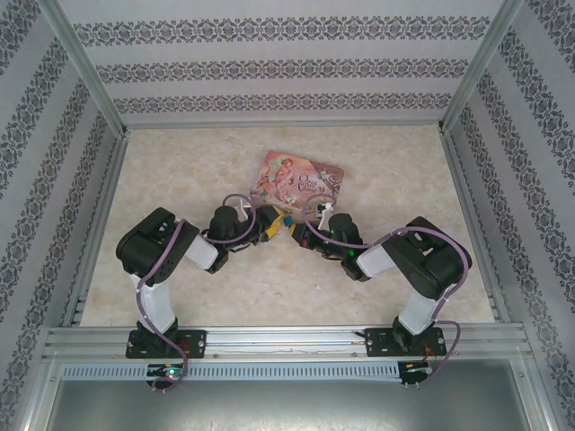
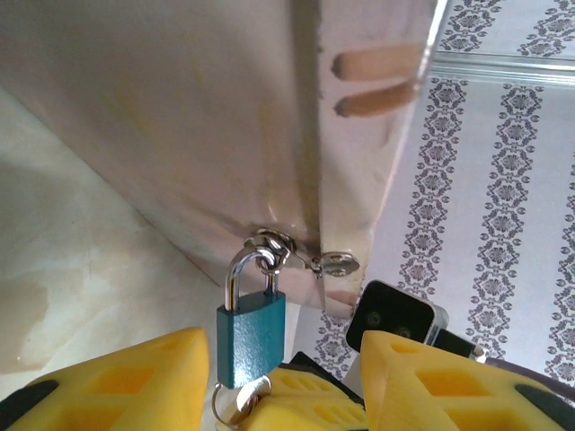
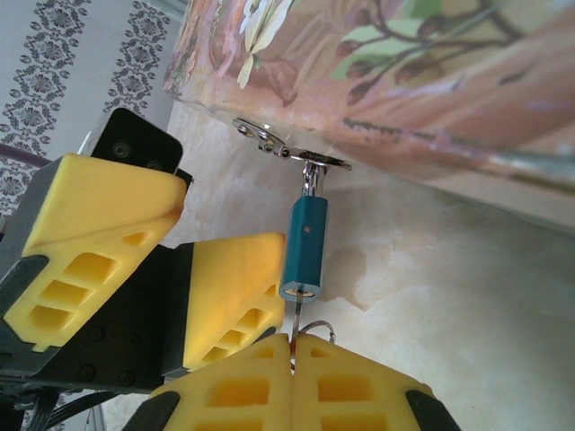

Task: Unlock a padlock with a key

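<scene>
A small teal padlock (image 2: pixel 251 337) hangs by its silver shackle (image 2: pixel 235 272) from the hasp of a pink illustrated tin (image 1: pixel 296 178). My right gripper (image 3: pixel 292 346) is shut on the key (image 3: pixel 295 321), whose thin blade stands in the keyhole at the bottom of the padlock (image 3: pixel 304 244). A key ring (image 3: pixel 316 330) loops out beside the fingertips. My left gripper (image 2: pixel 283 395) is open, its yellow fingers (image 2: pixel 108 386) wide apart on either side of the padlock without touching it. From above, both grippers meet at the padlock (image 1: pixel 286 218) by the tin's near edge.
The tin (image 2: pixel 180 135) lies just beyond both grippers, its painted lid (image 3: pixel 404 81) tilted. The beige table (image 1: pixel 180 171) stretches around it, closed in by patterned walls (image 1: pixel 269 67) and a metal rail (image 1: pixel 287 339) at the near edge.
</scene>
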You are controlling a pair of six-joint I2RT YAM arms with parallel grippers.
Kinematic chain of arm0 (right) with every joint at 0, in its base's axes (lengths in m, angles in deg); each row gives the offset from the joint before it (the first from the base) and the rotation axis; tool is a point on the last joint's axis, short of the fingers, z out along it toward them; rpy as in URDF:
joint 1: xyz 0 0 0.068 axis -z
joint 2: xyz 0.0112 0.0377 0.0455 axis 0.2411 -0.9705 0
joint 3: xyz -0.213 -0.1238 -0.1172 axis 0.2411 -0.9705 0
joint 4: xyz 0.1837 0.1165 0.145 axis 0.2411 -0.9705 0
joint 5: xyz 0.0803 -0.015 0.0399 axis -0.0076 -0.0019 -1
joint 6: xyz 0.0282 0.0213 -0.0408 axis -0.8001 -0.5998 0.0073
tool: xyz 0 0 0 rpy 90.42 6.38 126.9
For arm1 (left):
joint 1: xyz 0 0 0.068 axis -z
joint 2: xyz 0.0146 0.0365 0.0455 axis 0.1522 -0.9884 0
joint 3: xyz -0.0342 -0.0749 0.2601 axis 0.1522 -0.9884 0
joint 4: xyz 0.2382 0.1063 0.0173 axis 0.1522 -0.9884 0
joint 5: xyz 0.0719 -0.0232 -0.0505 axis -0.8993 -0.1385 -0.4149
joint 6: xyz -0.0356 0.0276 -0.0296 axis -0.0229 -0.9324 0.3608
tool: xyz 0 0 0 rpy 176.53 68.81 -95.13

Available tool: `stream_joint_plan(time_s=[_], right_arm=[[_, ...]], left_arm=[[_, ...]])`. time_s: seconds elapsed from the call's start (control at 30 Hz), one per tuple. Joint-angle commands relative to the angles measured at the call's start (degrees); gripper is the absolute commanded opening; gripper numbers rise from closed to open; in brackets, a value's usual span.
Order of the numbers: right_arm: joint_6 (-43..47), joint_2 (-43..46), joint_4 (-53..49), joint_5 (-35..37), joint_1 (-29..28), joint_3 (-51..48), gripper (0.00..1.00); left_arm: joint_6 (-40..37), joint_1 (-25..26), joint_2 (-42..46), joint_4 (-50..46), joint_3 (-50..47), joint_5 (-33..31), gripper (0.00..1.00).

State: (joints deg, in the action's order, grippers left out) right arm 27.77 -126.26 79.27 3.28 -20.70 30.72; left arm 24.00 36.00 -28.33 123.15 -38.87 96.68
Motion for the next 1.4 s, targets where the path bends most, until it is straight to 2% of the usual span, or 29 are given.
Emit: stream_joint_plan(time_s=[0.0,0.2,0.93,1.37], right_arm=[[-1.84,-1.24,0.25,-0.86,0.3,-0.82,0.0],[-1.92,-1.33,0.16,-1.04,0.5,-0.59,0.0],[-3.28,-1.42,0.51,-1.92,0.64,-0.29,0.0],[-4.96,-1.33,1.39,-2.09,0.8,-0.71,0.0]], left_arm=[[1.2,-0.03,-1.55,4.66,1.58,1.25,0.47],[1.82,0.43,-3.65,5.45,2.65,1.08,0.46],[2.98,2.46,-8.74,8.5,4.42,0.11,0.33],[1.24,2.64,-8.48,5.44,6.18,0.96,0.27]])
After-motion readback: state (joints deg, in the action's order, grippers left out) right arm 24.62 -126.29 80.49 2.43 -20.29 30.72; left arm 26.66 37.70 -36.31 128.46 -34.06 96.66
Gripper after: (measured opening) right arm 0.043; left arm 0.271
